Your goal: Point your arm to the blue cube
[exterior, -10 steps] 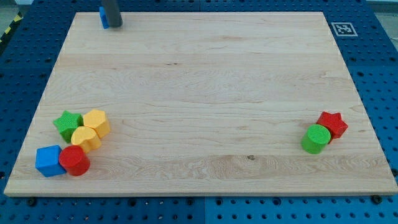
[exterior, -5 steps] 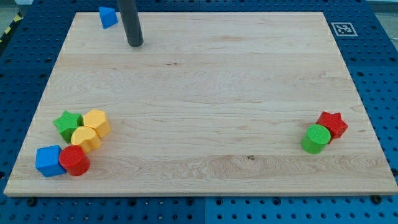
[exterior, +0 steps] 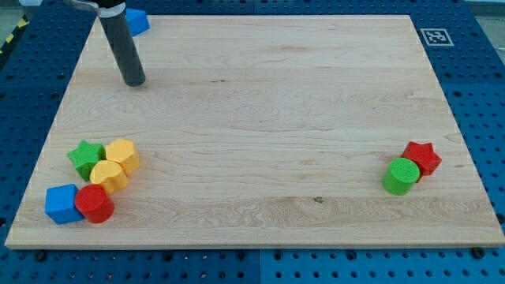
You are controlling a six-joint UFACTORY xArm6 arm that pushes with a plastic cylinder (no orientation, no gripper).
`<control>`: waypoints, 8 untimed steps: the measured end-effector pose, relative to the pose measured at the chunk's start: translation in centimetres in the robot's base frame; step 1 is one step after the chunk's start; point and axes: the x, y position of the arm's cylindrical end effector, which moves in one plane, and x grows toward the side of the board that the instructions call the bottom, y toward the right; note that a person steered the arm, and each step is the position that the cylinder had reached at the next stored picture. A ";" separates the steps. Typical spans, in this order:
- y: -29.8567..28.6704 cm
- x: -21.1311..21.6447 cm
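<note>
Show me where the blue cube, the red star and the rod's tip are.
blue cube (exterior: 60,203): camera view, centre of its top face.
red star (exterior: 422,156): camera view, middle of its top.
my tip (exterior: 135,81): camera view, rod's very bottom end.

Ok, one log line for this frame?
tip: upper left of wooden board | target blue cube: bottom-left cluster | contact: none
</note>
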 end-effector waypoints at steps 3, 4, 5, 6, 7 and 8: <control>-9.1 6.6; -9.6 13.1; -9.6 18.6; -9.7 18.9; -9.1 22.0; -8.3 23.6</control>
